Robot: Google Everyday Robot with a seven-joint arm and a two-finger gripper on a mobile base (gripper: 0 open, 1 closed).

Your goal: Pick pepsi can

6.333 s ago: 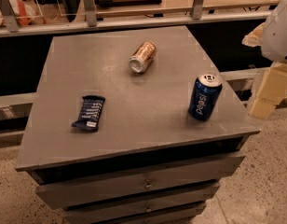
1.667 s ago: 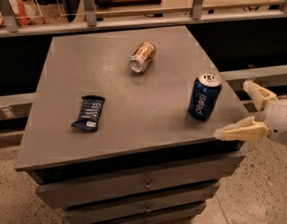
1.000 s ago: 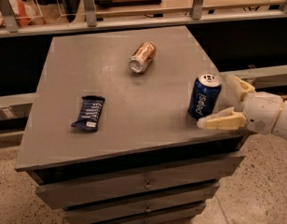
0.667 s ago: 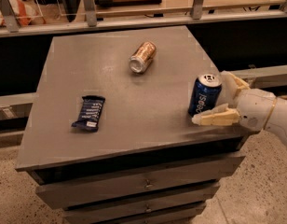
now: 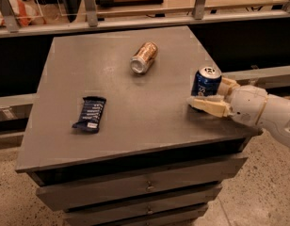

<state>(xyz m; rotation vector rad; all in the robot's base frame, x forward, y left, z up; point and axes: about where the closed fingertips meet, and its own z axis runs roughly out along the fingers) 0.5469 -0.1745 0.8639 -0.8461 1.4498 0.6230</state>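
The pepsi can (image 5: 205,80), dark blue with a silver top, stands upright near the right edge of the grey cabinet top (image 5: 121,102). My gripper (image 5: 207,94) reaches in from the right at can height. Its fingers are closing on the can: the near finger (image 5: 208,106) lies across the front of the can's lower part, and the far finger (image 5: 227,84) shows behind the can on its right. The can stands on the surface, not lifted.
A copper-coloured can (image 5: 143,57) lies on its side at the back middle. A flat dark blue snack wrapper (image 5: 90,113) lies at the left front. Drawers (image 5: 145,187) run below the top. A railing and shelf (image 5: 145,18) stand behind the cabinet.
My gripper has come down from the upper right and moved left, closing in until its fingers sit on both sides of the pepsi can. The can has moved a little.
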